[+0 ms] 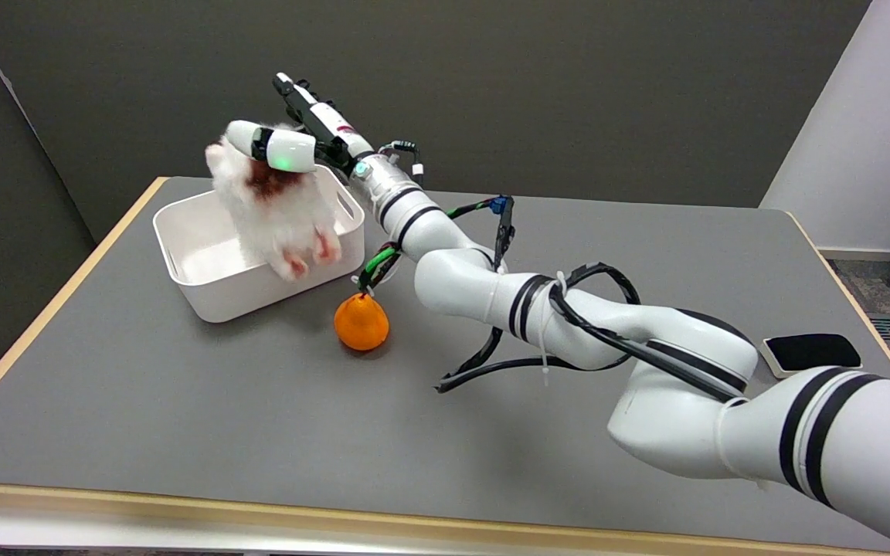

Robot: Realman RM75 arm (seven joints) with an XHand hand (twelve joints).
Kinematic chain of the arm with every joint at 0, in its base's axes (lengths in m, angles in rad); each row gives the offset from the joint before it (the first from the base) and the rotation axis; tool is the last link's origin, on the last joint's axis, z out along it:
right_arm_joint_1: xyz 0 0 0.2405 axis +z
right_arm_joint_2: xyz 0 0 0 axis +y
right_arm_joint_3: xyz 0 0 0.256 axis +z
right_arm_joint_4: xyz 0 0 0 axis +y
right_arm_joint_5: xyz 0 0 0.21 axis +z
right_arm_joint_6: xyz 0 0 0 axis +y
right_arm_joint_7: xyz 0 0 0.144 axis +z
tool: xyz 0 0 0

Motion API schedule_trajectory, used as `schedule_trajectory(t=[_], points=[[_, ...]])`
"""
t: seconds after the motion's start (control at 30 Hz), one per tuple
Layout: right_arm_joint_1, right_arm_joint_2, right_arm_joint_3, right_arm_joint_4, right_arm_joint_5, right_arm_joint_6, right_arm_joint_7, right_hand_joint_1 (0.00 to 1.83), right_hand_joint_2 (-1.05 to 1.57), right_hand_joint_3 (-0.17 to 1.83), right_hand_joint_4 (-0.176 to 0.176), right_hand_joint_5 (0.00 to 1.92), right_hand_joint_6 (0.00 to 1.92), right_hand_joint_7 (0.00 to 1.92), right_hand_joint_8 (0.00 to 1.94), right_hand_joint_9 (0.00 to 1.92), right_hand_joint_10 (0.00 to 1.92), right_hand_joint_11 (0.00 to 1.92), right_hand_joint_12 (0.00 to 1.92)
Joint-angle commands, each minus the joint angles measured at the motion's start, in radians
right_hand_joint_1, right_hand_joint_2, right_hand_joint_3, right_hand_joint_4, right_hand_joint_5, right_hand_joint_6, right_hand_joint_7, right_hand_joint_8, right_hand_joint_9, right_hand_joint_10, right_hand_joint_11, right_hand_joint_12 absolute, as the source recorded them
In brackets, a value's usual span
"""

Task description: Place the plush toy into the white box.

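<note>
Plush toy (275, 212) hangs over the white box (205, 297), gripped by the right hand (290, 143).
The hand's fingers wrap the toy's upper body, and its feet dangle above the box's near wall. It looks soft, light and squashy, unlikely to break or slip; a grip round the torso suits it best. An orange fruit (361, 322) sits on the surface just beside the box.

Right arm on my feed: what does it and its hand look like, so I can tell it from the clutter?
The right arm is glossy white with paired black bands at the joints. Black cables run along it, with green and blue connectors near the wrist. The right hand is black and white, with a green light on one finger.
</note>
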Motion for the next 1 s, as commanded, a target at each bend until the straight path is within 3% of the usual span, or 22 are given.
schedule_trajectory(t=[0.03,0.13,0.27,0.43,0.67,0.83,1.0], points=[[0.023,-0.016,0.002,0.005,-0.081,-0.058,-0.007,0.53,0.55,0.66,-0.002,0.0,0.0,0.0,0.0,0.0,0.0,0.0,0.85],[0.022,-0.015,0.004,0.005,-0.084,-0.056,-0.007,0.5,0.54,0.6,-0.013,0.0,0.0,0.0,0.0,0.0,0.0,0.0,0.69],[0.004,-0.008,0.016,0.02,-0.084,-0.023,-0.007,0.5,0.54,0.59,-0.015,0.0,0.0,0.0,0.0,0.0,0.0,0.0,0.65],[-0.056,0.054,0.105,0.119,-0.109,0.157,-0.04,0.5,0.55,0.6,-0.019,0.0,0.0,0.0,0.0,0.0,0.0,0.0,0.62],[-0.213,0.244,0.332,0.43,-0.113,0.228,-0.173,0.48,0.58,0.64,-0.039,0.0,0.0,0.0,0.0,0.0,0.0,0.0,0.6],[-0.317,0.361,0.417,0.524,-0.085,0.243,-0.164,0.44,0.61,0.65,-0.04,0.0,0.0,0.0,0.0,0.0,0.0,0.0,0.53],[-0.398,0.479,0.426,0.558,-0.014,0.386,-0.145,0.38,0.63,0.67,-0.037,0.0,0.0,0.0,0.0,0.0,0.0,0.0,0.35]])
